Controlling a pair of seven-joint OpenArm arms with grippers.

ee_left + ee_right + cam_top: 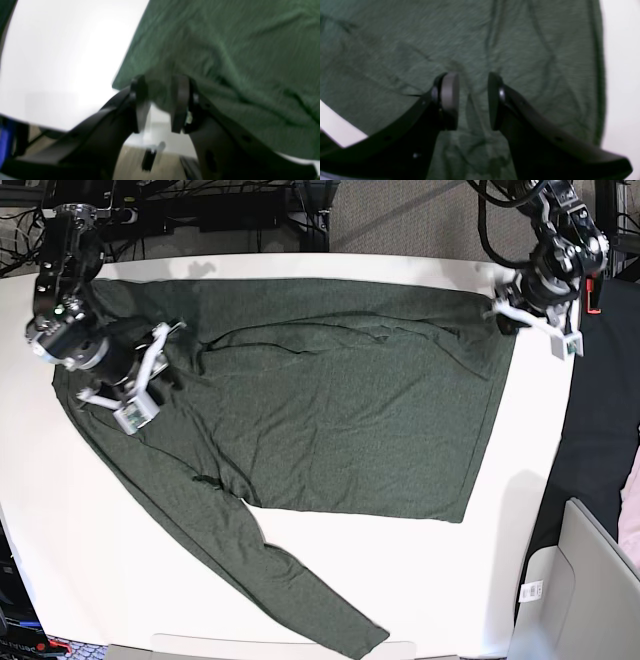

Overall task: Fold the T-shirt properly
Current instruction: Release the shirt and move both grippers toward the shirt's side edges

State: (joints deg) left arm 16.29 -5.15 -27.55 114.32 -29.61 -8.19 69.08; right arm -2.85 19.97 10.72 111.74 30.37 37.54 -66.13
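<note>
Base view, from its left edge: the right gripper (150, 375) hovers over the shoulder end of the dark olive-green long-sleeved knit T-shirt (340, 400), jaws apart with only flat fabric showing between them. The shirt lies spread across the white table (60, 510), one sleeve trailing toward the near edge, probably laid out flat so a fold can start. At the far right, the left gripper (530, 315) hovers high over the hem corner, jaws parted, pads well above the cloth edge without pinching it.
</note>
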